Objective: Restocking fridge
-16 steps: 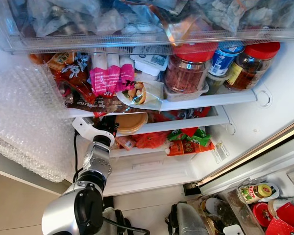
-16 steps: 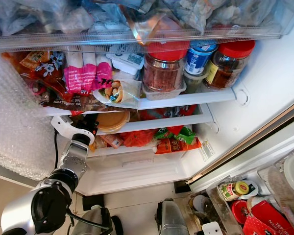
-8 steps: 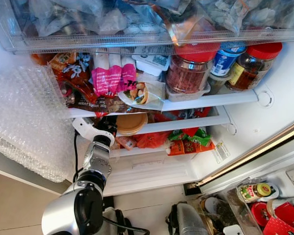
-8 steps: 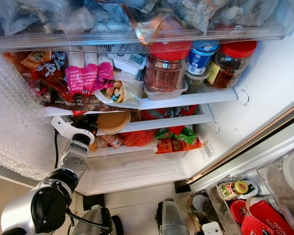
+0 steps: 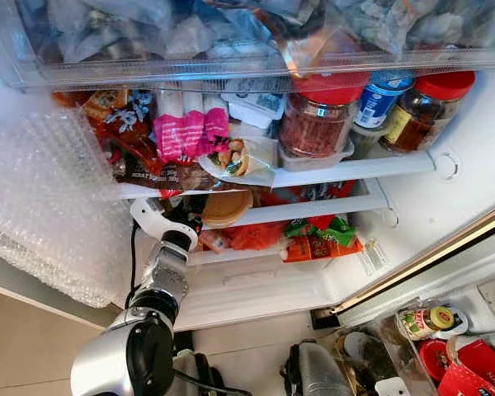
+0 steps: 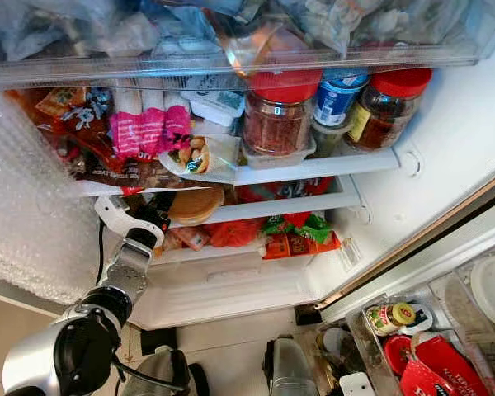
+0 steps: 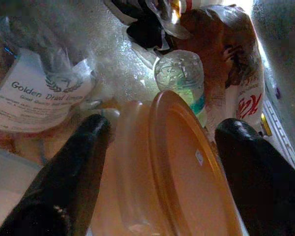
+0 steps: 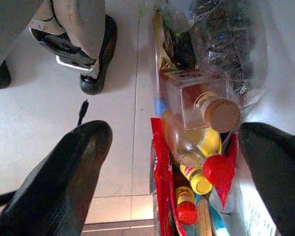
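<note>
Left gripper (image 7: 162, 162): fingers spread wide, one on each side of an orange lidded container (image 7: 172, 182), neither pad (image 7: 73, 162) clearly pressing on it. From the head views the left arm reaches into the open fridge, wrist just below the container (image 5: 225, 208), which sits on the lower white shelf (image 5: 346, 202) at its left end.

Taking the container as landmark:
- Just behind it, a small clear water bottle (image 7: 183, 78) and a brown bagged loaf with red print (image 7: 236, 78).
- Beside it, a clear bag labelled "Golden Dried..." (image 7: 37, 96).
- Above it, on the next shelf up: pink packets (image 5: 190, 132), a wrapped snack bag (image 5: 239, 157), a red-lidded jar of reddish flakes (image 5: 318, 120), a blue tin (image 5: 379, 95), a second red-lidded jar (image 5: 421, 107).
- Well above it, a clear drawer of bagged goods (image 5: 231, 41).
- To its left, bubble wrap (image 5: 49, 206) along the fridge side.
- Below and to its right, red and green packets (image 5: 313, 235).

Right gripper (image 8: 172, 162): fingers apart, holding nothing, hanging over the door bin (image 8: 246, 211) of bottles with red (image 8: 217, 169) and cork-coloured (image 8: 221, 114) caps, tiled floor (image 8: 123, 123) alongside.

Progress, as a judgement: the container appears placed on the shelf and the grip looks released, so this item seems done bar withdrawing the arm. Fridge already crowded; whether further items wait cannot be told.
</note>
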`<state>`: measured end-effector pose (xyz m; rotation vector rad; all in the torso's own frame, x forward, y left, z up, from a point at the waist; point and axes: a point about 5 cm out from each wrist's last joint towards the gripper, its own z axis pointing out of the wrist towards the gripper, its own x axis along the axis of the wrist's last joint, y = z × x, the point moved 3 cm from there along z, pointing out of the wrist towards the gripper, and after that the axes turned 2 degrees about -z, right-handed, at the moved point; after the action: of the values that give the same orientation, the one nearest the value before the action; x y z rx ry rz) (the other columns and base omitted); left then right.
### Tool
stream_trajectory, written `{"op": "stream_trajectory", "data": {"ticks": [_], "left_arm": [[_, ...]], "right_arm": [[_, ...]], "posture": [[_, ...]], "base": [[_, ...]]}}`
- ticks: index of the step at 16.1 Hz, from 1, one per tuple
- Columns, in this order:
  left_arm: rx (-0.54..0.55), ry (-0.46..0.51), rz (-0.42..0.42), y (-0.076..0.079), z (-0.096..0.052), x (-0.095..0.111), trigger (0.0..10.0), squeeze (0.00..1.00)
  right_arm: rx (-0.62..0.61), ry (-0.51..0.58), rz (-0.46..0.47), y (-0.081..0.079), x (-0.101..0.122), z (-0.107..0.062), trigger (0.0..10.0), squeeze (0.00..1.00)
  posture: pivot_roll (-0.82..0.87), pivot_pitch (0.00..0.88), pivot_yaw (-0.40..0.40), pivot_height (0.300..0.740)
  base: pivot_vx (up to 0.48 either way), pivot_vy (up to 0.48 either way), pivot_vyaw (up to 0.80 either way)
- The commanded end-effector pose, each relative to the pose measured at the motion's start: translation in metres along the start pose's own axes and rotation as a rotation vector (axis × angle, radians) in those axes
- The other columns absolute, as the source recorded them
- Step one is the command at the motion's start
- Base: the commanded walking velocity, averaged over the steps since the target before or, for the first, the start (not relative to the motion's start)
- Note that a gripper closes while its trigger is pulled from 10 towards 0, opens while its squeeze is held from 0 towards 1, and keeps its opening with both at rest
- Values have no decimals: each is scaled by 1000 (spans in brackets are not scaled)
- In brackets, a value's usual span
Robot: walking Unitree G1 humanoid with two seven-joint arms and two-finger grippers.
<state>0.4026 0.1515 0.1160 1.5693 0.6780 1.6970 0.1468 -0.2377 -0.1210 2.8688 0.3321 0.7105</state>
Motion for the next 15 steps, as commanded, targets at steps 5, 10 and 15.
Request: {"op": "stream_trajectory", "data": {"ticks": [5, 10, 15], "left_arm": [[-18, -30, 3, -3, -5, -5, 10000, 0], [-25, -79, -4, -9, -14, -14, 10000, 0], [-55, -81, -12, -4, -16, -16, 10000, 0]], "right_arm": [[11, -41, 18, -7, -14, -2, 10000, 0], [16, -37, 18, -9, -13, -2, 10000, 0], [14, -34, 21, -10, -13, -2, 10000, 0]], "posture": [[-203, 214, -8, 664], [-203, 196, 9, 664], [-202, 182, 18, 664]], "base": [[0, 0, 0], [0, 0, 0], [0, 0, 0]]}}
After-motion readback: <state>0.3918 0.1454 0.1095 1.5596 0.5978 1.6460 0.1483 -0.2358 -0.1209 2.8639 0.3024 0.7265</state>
